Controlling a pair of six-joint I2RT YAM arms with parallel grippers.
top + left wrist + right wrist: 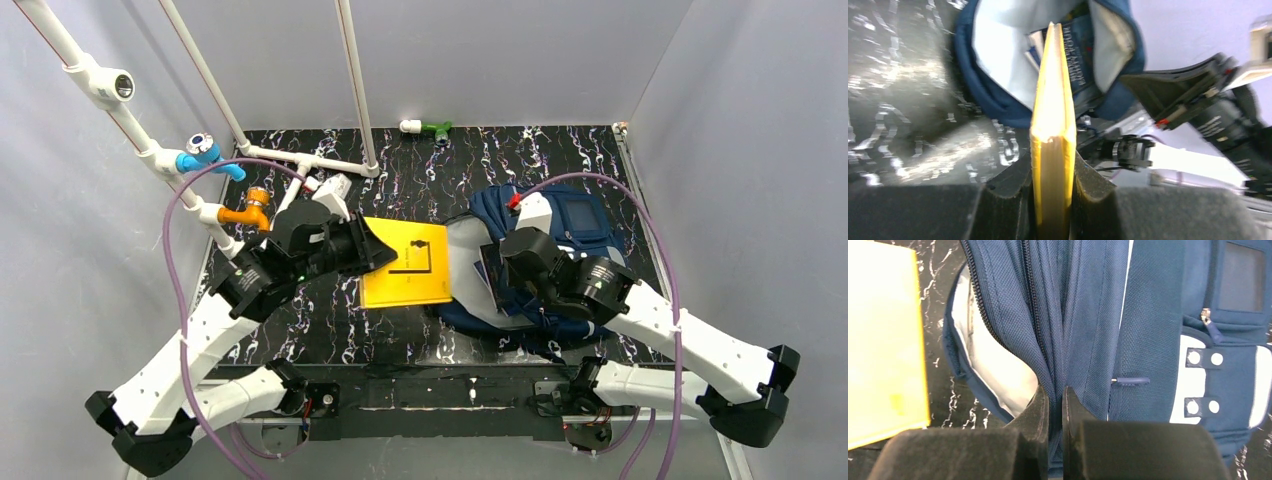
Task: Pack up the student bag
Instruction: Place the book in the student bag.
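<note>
Packing scene: left gripper pinches a yellow book edge-on toward the student bag, lying on the table's right half. Right gripper clamps the bag's fabric, apparently holding its mouth open.

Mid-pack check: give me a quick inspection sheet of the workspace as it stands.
Surface: black white-veined table.
Job's things: student bag lies open, pale lining showing; yellow book edge-on at its mouth.
Clutter: green and white item at the far edge.
Grippers: left gripper shut on the yellow book; right gripper pinching a fold of the bag beside the zip.
Cables: purple cables loop from both arms; no snag seen.
Surroundings: white pipe frame at left; grey walls.
</note>
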